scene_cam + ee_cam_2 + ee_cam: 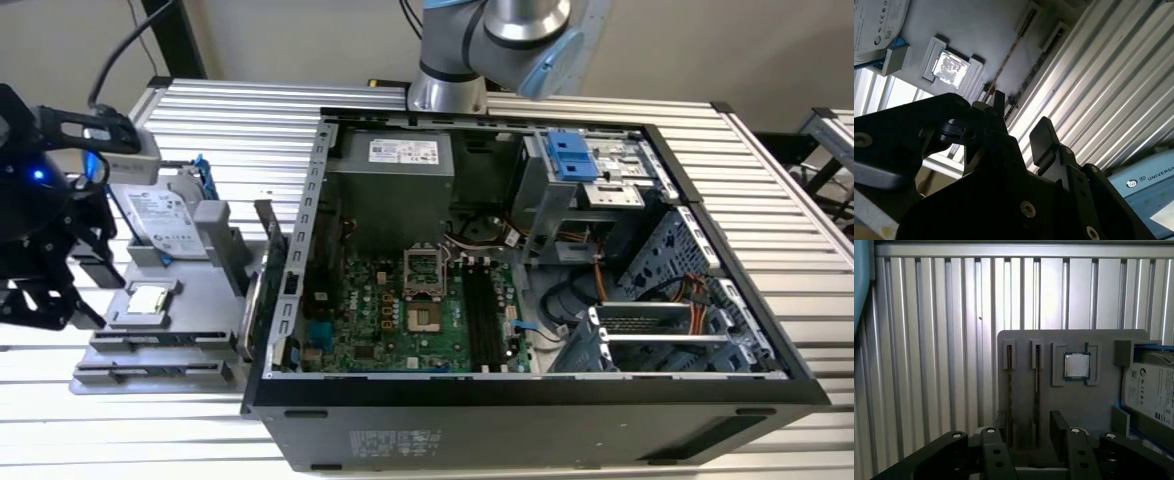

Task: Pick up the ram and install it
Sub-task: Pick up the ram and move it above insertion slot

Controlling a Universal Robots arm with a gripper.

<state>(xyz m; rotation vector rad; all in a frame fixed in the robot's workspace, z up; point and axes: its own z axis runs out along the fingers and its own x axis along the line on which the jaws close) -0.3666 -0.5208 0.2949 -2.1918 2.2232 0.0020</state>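
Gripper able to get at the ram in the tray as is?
Likely yes. The gripper hangs open by the tray, and the ram stands on edge in its slot with nothing covering it.

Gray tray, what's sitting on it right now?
A CPU chip in a square recess, a hard drive beside it, and two narrow slots; the gripper hides part of them.

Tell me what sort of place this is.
Probably a robotics lab bench for computer assembly: an open computer case on a slatted metal table, a grey tray holding a hard drive and processor chip, and a robot arm.
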